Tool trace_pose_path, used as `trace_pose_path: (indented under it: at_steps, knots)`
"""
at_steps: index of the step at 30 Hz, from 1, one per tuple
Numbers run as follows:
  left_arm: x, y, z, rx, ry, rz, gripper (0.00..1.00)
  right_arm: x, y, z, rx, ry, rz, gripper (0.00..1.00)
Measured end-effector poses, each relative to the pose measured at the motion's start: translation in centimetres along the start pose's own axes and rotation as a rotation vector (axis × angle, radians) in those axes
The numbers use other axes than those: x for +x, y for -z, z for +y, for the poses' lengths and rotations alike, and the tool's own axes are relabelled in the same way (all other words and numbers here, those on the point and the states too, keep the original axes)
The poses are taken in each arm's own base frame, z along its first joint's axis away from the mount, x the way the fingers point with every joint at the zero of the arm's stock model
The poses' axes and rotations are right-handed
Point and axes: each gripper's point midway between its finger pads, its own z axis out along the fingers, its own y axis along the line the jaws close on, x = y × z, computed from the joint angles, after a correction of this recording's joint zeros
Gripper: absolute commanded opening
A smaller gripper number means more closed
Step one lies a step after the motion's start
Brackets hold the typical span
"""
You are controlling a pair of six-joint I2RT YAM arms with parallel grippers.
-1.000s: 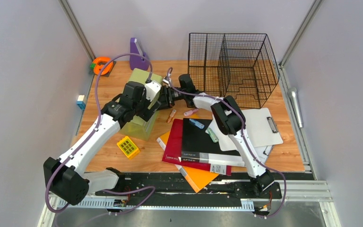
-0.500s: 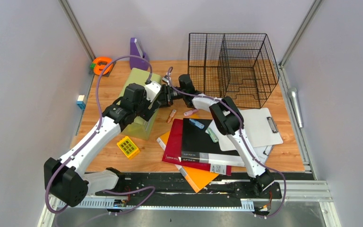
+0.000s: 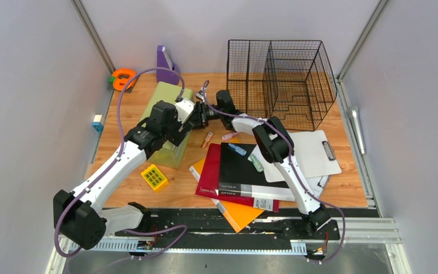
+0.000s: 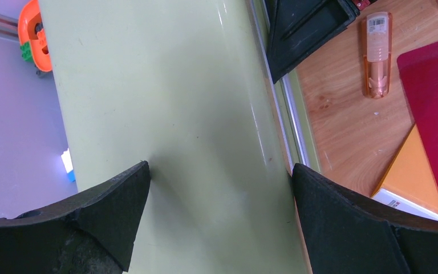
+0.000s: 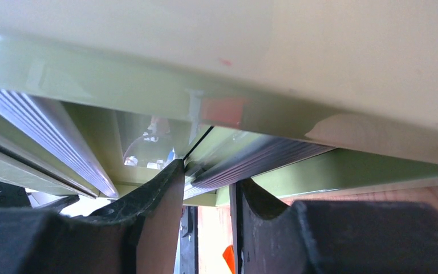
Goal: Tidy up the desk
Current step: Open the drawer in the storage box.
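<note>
1. Lying beneath both arms, the table [image 3: 178, 177] was strewn with folders [image 3: 245, 171].
2. The left tool [image 4: 217, 171] was spread wide over the green file [image 4: 177, 114].
3. The right tool [image 5: 208, 177] was narrowed about its pleated edge; pinching could not be confirmed.
4. Moving the file was judged in hand; a firm grip was needed next.

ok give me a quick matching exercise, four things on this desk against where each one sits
Things:
1. wire basket
2. yellow tray
3. purple stand
4. clipboard

Places:
A. far edge of the desk, by the back wall, left of the wire basket
B. far right corner
C. near left part, on bare wood
D. right side, nearer the arm bases than the wire basket

Pairs: 1-B, 2-C, 3-A, 4-D
</note>
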Motion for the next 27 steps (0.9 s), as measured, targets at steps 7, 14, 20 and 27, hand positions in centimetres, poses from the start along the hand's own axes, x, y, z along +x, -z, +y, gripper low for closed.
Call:
trace_pose_path:
  at_steps: [7, 14, 20, 27]
  knots:
    - [0.0, -0.2, -0.2, 0.003, -0.024, 0.003, 1.0, 0.0, 0.7, -0.5, 0.016, 0.042, -0.015, 0.0]
    - [0.0, -0.5, -0.5, 0.004, -0.053, 0.008, 1.0, 1.0, 1.8, -0.4, -0.003, 0.132, 0.014, 0.0]
    - [0.0, -0.5, -0.4, 0.003, -0.054, 0.009, 1.0, 1.2, 2.1, -0.4, -0.015, 0.165, 0.027, 0.18]
    - [0.0, -0.5, -0.4, 0.002, -0.053, 0.007, 1.0, 0.9, 2.0, -0.3, -0.015, 0.16, 0.026, 0.44]
